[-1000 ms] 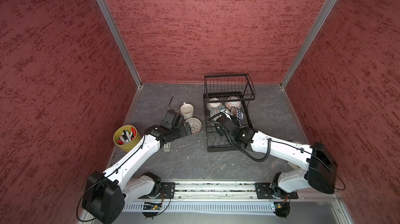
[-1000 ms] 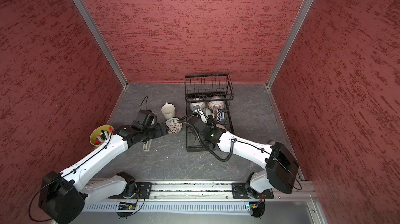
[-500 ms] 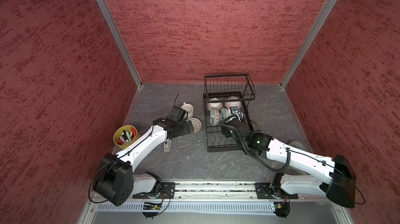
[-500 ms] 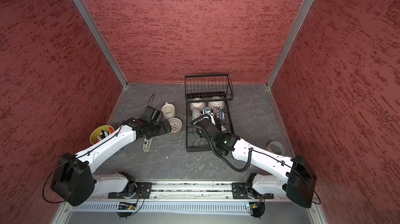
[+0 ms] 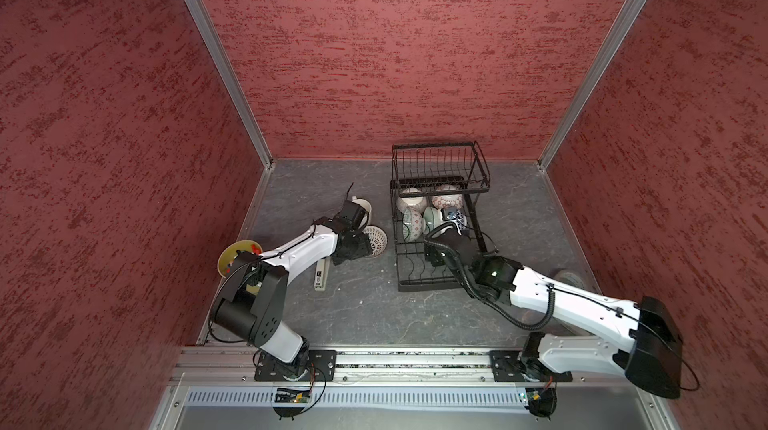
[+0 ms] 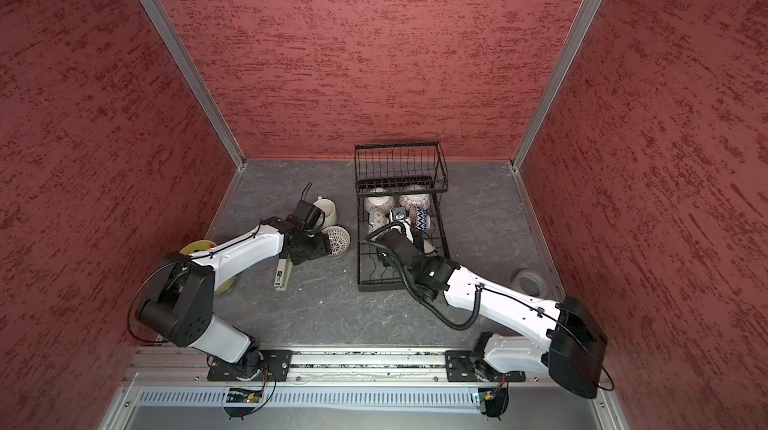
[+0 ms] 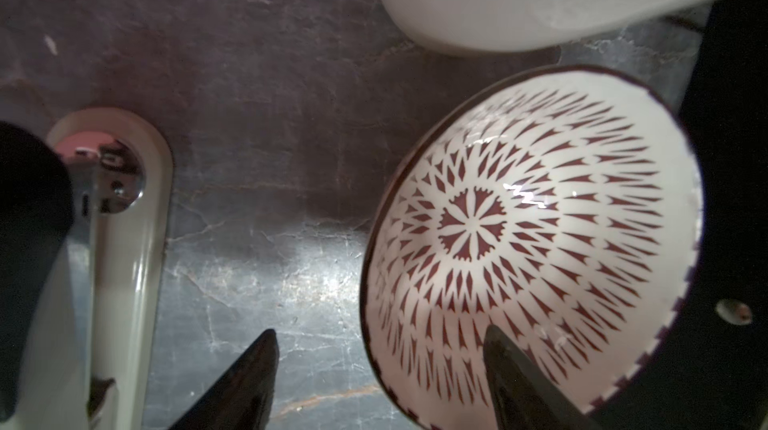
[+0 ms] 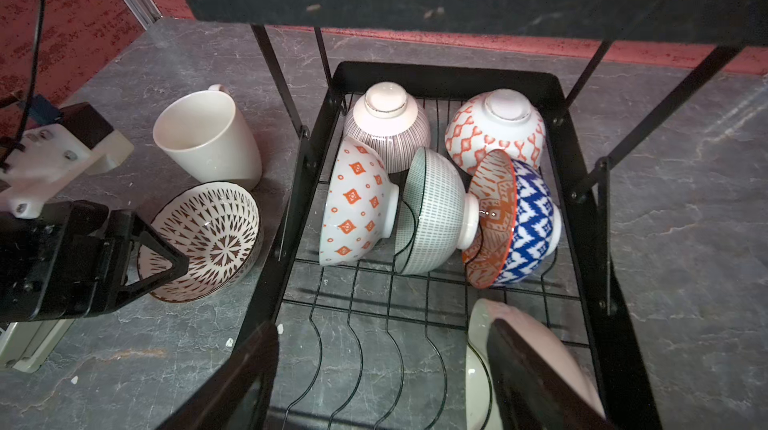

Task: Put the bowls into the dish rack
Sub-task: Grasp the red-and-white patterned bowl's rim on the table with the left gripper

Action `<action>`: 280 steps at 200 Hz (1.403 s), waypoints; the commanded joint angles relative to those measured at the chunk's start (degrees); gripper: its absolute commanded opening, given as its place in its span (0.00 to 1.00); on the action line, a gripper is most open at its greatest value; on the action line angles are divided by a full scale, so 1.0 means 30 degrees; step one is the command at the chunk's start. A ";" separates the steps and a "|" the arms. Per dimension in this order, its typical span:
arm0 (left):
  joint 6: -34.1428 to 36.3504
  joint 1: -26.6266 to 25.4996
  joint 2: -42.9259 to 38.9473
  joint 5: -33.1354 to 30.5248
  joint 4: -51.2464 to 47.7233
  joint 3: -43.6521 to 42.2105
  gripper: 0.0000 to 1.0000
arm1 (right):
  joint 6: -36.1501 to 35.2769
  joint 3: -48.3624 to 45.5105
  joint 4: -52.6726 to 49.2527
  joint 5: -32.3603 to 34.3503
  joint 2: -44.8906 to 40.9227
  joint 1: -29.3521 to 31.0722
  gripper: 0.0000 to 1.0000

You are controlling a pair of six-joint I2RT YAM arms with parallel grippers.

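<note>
- Left tool (image 7: 379, 328), spread, straddles the patterned bowl (image 7: 540, 220) at its rim: pinch squarely, lift clear of the mug (image 7: 519, 0).
- Right tool (image 8: 383, 322), spread, overhangs the dish rack (image 8: 457, 72).

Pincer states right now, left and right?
Left pincer: open, straddling the rim of the brown-patterned bowl, not clamped.
Right pincer: open, empty, beside a pale bowl in the dish rack.

I saw glazed, glossy ceramic on the patterned bowl (image 7: 532, 241) (a bright highlight sat near its centre); the dish rack (image 8: 457, 4) was matt black wire; the table (image 7: 270, 95) looked like veined grey stone; walls (image 5: 374, 54) rough.
</note>
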 commanded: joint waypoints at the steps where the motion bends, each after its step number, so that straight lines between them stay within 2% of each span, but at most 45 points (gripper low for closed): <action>1: 0.0024 0.0075 0.0306 0.0194 0.0693 0.0328 0.74 | 0.0556 0.0058 -0.0201 -0.0191 0.0242 0.0085 0.80; 40: 0.0141 0.0086 0.0542 0.0027 0.1267 0.0083 0.64 | 0.0558 0.0511 -0.0362 -0.0369 0.0927 0.0094 0.80; 71: 0.0074 0.0044 0.0822 -0.0100 0.1659 -0.0195 0.48 | 0.0610 0.0698 -0.0437 -0.0507 0.1370 0.0093 0.80; 185: -0.0184 -0.0017 -0.0704 -0.0042 0.2427 -0.1759 0.00 | 0.0840 0.0717 -0.0988 -0.0783 0.1388 0.0094 0.80; 280: -0.0109 -0.0273 -0.3628 0.0011 0.1920 -0.2448 0.00 | 0.0994 0.1671 -0.1202 -0.1625 0.2309 0.0091 0.81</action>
